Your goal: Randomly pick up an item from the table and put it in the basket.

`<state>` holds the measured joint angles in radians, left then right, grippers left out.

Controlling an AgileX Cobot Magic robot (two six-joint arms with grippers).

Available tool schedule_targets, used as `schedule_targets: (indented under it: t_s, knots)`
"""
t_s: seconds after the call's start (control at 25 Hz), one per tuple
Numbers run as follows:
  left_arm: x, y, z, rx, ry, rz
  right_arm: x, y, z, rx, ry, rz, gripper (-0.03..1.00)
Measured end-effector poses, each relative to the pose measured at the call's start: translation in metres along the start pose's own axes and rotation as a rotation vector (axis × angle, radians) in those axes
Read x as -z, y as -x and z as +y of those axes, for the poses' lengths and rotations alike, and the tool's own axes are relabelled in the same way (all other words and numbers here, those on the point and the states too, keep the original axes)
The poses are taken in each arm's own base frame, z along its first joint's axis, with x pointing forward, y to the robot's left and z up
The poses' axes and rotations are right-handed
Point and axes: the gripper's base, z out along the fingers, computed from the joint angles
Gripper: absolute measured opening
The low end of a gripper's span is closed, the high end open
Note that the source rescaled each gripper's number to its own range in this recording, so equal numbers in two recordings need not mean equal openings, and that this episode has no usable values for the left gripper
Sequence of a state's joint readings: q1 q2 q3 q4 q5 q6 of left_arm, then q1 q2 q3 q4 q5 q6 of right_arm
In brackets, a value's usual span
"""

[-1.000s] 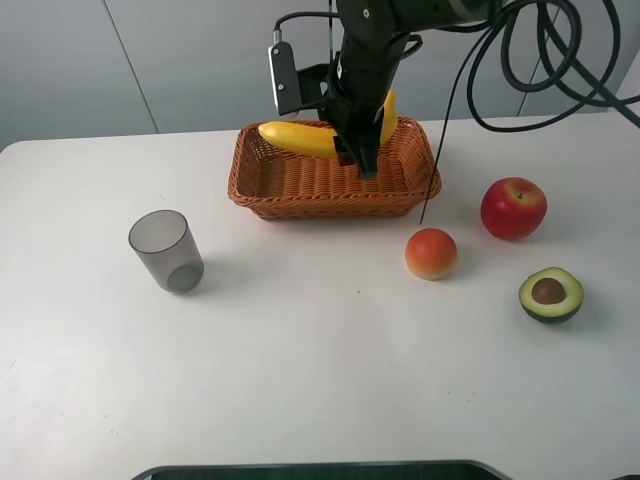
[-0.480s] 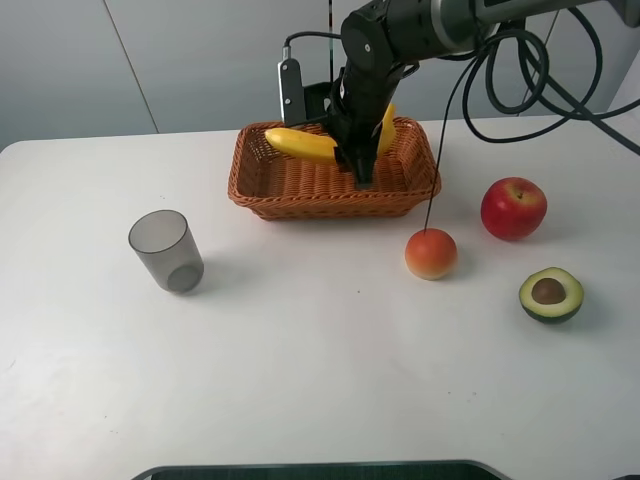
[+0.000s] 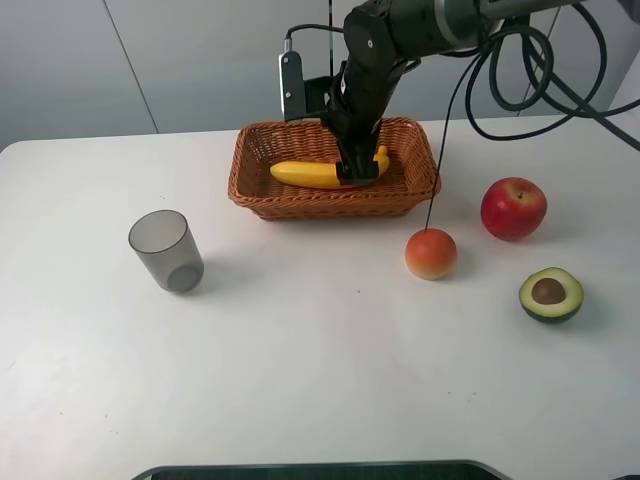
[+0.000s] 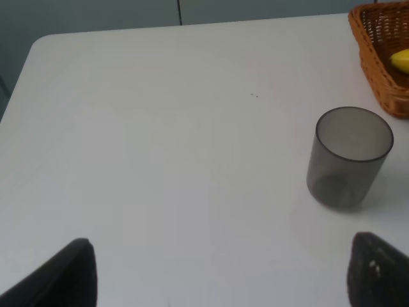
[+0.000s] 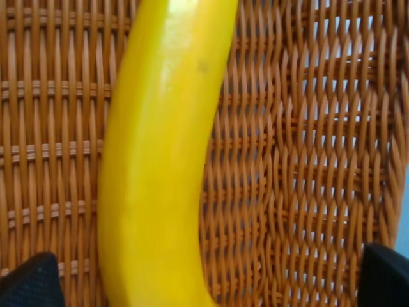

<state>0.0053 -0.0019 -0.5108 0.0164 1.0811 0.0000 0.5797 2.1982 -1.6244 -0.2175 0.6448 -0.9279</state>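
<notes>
The yellow banana [image 3: 315, 174] lies flat on the floor of the orange-brown wicker basket [image 3: 330, 205] at the back of the white table [image 3: 300, 370]. My right gripper [image 3: 355, 168] reaches down into the basket over the banana's right part. In the right wrist view the banana [image 5: 156, 166] rests on the weave [image 5: 300, 160], and the gripper [image 5: 204, 281] is open with its fingertips [image 5: 29, 281] spread wide to either side. My left gripper [image 4: 223, 275] is open and empty, low over the table left of the cup; a basket corner [image 4: 380, 57] and the banana's tip [image 4: 401, 61] show there.
A grey translucent cup [image 3: 166, 250] stands upright left of the basket, also in the left wrist view [image 4: 348, 157]. A round orange-pink fruit [image 3: 431, 253], a red apple [image 3: 513, 208] and a halved avocado [image 3: 550, 294] sit at the right. A black cable hangs by the basket's right side.
My right gripper has lowered the banana from above the basket's rim down onto the basket floor and opened its fingers off it. The other objects have not moved.
</notes>
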Motion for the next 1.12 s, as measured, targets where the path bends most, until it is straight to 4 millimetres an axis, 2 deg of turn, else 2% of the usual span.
schedule_targets:
  t_s: [0.12, 0.24, 0.44, 0.6, 0.72, 0.84, 1.12]
  knots:
    - [0.000, 0.000, 0.000, 0.000, 0.000, 0.000, 0.014, 0.001, -0.005, -0.040, -0.014, -0.018, 1.00]
    - [0.000, 0.000, 0.000, 0.000, 0.000, 0.000, 0.040, 0.003, -0.012, -0.151, -0.036, -0.051, 1.00]
    - [0.000, 0.000, 0.000, 0.000, 0.000, 0.000, 0.087, -0.001, -0.014, -0.553, 0.018, -0.065, 1.00]
    - [0.000, 0.000, 0.000, 0.000, 0.000, 0.000, 0.109, -0.015, -0.010, -0.872, 0.132, -0.016, 1.00]
    - [0.000, 0.000, 0.000, 0.000, 0.000, 0.000, 0.115, -0.035, -0.002, -1.104, 0.187, 0.048, 1.00]
    - [0.000, 0.000, 0.000, 0.000, 0.000, 0.000, 0.121, -0.065, 0.011, -1.308, 0.206, 0.114, 1.00]
    - [0.000, 0.000, 0.000, 0.000, 0.000, 0.000, 0.159, -0.133, 0.052, -1.583, 0.177, 0.200, 1.00]
